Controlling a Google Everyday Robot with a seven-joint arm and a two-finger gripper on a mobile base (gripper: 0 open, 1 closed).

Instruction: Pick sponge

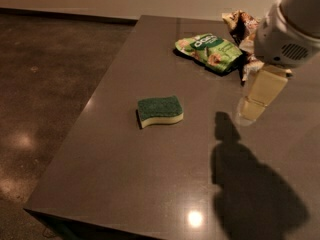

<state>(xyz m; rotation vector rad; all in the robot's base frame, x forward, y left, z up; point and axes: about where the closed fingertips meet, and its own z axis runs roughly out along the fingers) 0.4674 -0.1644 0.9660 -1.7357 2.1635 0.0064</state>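
The sponge [160,111] lies flat on the dark grey table [150,184], left of the table's middle. It has a dark green scouring top over a pale yellow foam layer and wavy edges. My gripper [252,106] hangs from the white arm housing [290,29] at the upper right. It is above the table, to the right of the sponge and well apart from it, and holds nothing. Its shadow falls on the table below.
A green snack bag [212,51] lies at the far side of the table. A crumpled brown snack bag [242,26] lies beside it, partly hidden by my arm. The table's left edge borders a dark polished floor [50,84].
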